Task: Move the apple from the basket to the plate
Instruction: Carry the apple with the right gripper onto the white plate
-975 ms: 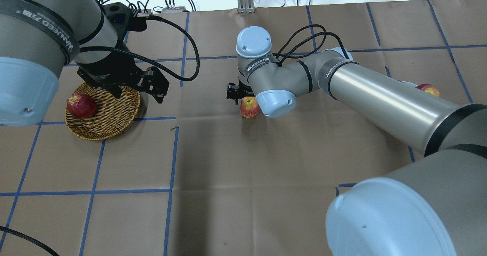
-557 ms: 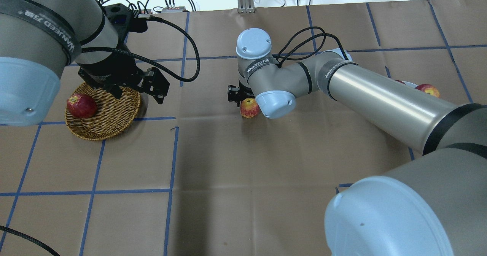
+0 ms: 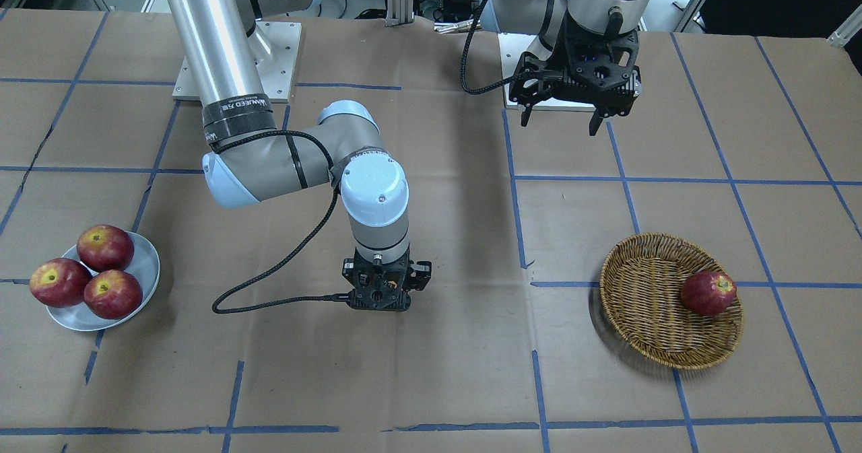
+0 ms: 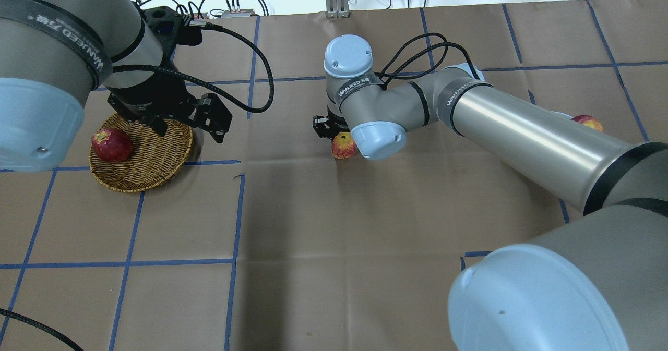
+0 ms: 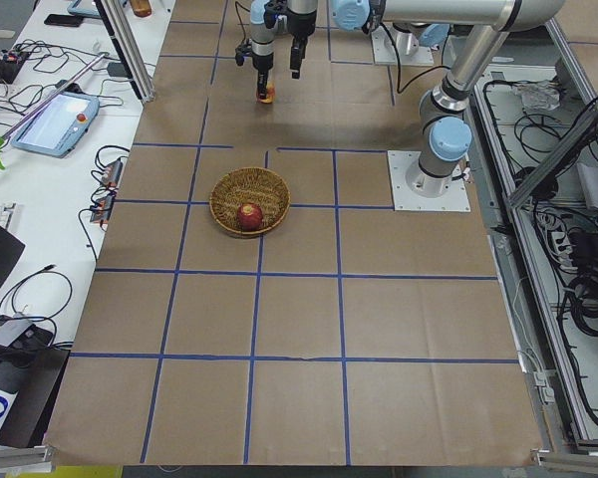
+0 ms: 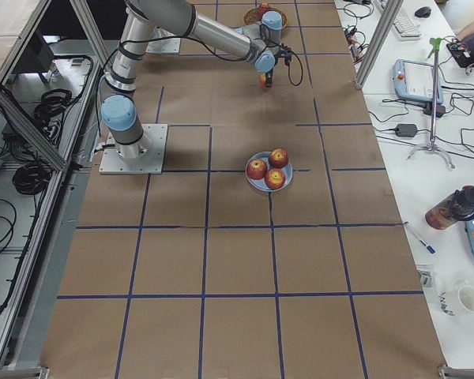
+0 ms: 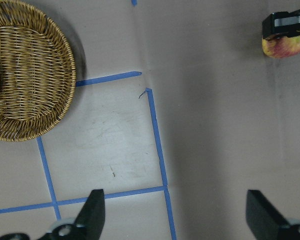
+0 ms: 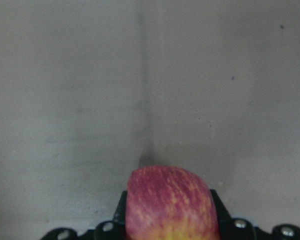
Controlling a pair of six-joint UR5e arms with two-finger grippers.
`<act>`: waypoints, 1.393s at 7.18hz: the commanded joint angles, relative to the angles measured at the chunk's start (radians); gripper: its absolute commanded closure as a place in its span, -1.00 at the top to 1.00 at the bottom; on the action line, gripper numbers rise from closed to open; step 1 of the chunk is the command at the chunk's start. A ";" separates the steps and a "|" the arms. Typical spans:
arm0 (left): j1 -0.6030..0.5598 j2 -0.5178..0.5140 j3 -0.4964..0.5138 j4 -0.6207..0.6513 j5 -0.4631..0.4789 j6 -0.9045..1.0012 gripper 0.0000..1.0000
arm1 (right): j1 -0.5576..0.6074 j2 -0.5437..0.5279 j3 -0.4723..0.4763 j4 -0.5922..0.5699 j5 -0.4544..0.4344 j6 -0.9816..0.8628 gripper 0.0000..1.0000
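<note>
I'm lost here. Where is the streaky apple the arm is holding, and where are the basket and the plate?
apple (image 4: pixel 342 147): overhead view, on its visible front skin.
basket (image 3: pixel 646 298): front-facing view, on the bare woven floor.
plate (image 3: pixel 151 268): front-facing view, on the bare rim at its right side.

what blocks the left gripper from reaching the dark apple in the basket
Probably nothing: the left gripper is open and empty, raised off to one side of the basket, and the dark apple lies alone and uncovered inside its rim.
</note>
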 commanded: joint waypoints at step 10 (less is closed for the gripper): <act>-0.001 -0.025 0.008 -0.002 -0.005 -0.017 0.98 | -0.841 -0.343 0.065 0.383 -0.001 -1.063 -0.09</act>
